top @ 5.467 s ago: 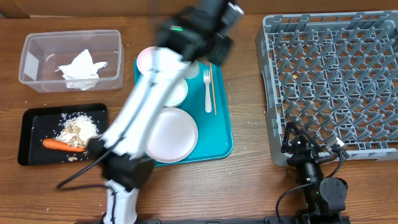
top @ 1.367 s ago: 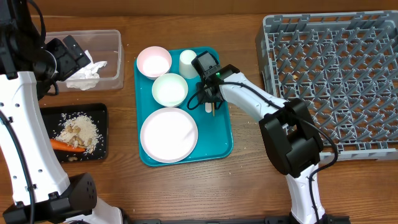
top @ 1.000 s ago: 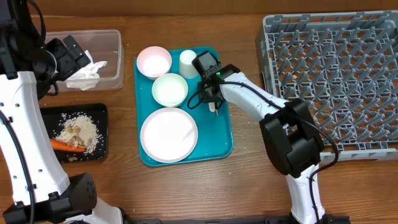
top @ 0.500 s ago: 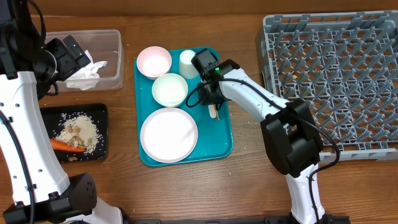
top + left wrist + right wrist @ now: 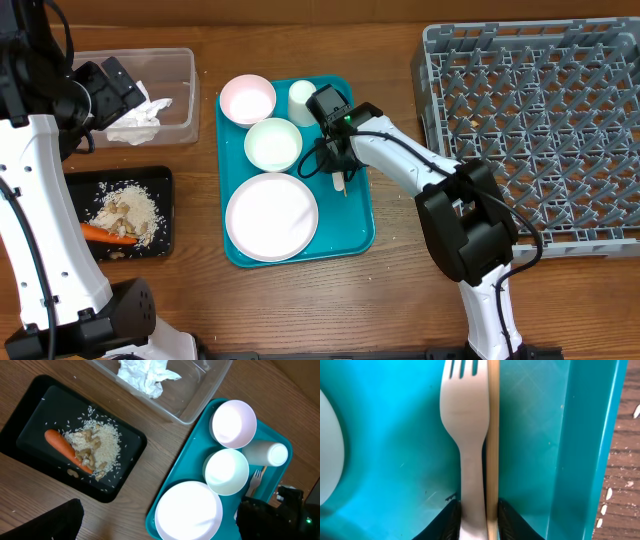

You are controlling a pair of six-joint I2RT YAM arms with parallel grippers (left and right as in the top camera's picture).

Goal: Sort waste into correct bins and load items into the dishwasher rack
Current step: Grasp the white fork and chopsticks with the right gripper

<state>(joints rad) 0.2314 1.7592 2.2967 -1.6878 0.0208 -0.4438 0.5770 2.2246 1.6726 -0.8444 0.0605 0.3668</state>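
Right wrist, right hand [image 5: 479, 515] clamping fork [image 5: 466, 420] and chopstick [image 5: 493, 435], teal tray [image 5: 535, 435]

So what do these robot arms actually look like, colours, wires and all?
Both are slim white tubes linked by chunky black joints: the right arm and the left arm. Thin black cables loop beside the right wrist, where a small green light glows. The right pincer has two dark, rounded fingers.
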